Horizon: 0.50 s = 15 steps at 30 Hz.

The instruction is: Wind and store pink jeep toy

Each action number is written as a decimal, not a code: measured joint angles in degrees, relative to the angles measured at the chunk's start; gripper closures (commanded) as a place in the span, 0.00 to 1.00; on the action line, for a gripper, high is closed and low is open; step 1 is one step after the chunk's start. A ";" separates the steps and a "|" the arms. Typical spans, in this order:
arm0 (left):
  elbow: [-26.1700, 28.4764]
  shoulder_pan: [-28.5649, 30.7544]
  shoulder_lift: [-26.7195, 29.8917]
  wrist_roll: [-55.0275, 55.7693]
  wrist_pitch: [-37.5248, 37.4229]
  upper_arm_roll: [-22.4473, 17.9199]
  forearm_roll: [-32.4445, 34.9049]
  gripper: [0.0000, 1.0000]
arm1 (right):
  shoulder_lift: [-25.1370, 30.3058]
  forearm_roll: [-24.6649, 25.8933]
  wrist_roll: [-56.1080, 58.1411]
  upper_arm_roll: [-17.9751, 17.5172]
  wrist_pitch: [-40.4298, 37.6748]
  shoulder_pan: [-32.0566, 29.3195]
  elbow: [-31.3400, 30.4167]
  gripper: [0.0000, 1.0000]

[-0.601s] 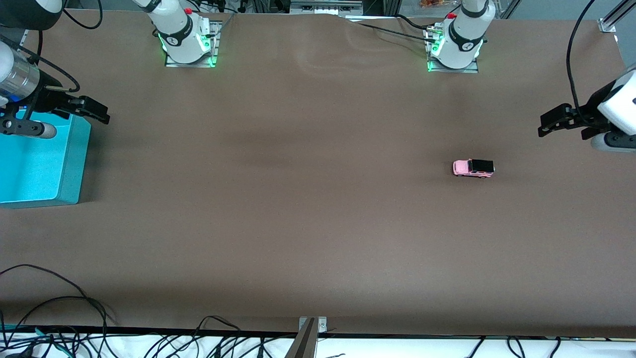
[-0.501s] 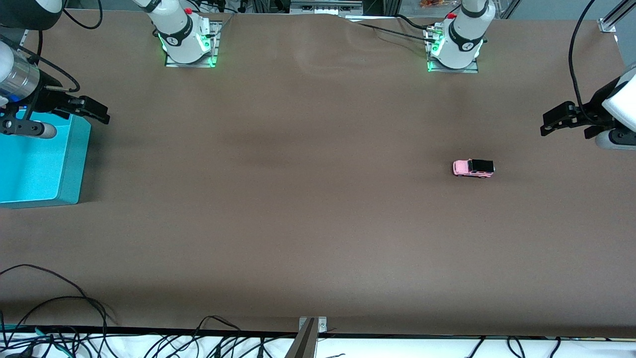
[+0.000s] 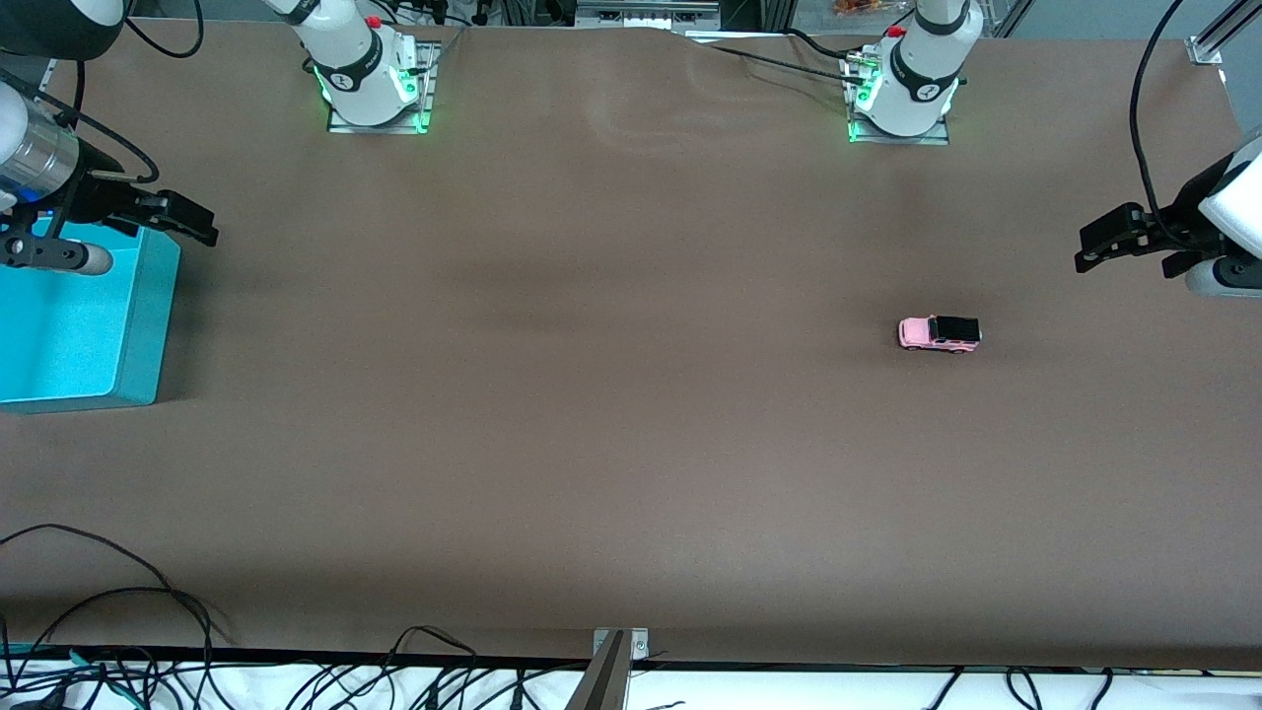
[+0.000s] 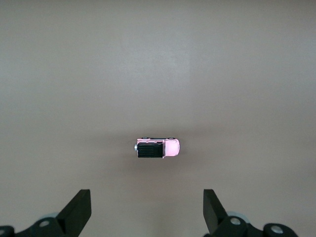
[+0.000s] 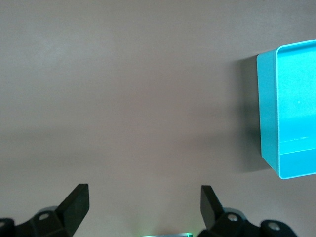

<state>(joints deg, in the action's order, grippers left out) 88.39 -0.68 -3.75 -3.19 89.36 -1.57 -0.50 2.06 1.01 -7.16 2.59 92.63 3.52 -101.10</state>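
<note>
Front view: the boxy pink jeep (image 3: 939, 334) is seen on matte brown table (image 3: 631, 444); left gripper (image 3: 1104, 242) and right gripper (image 3: 182, 219) held wide apart, seemingly empty.

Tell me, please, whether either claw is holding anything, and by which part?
Nothing is held: left claw and right claw are open and empty; the pink jeep toy sits untouched.

Brown table (image 3: 611, 414) under even light; black cables (image 3: 108, 631) trail along its edge nearest the front camera
</note>
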 measured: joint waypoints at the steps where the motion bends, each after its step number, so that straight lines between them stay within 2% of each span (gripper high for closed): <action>1: 0.00 0.00 -0.05 0.00 0.02 0.00 0.00 0.00 | 0.00 0.00 0.00 0.00 0.00 0.00 0.00 0.00; 15: 0.29 0.15 -1.38 0.25 5.14 -0.29 0.02 0.01 | 0.00 0.00 0.00 0.00 0.00 0.00 0.00 0.00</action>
<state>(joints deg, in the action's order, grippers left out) 88.68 -0.53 -5.13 -2.94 94.50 -1.86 -0.48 2.06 1.01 -7.16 2.58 92.63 3.52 -101.10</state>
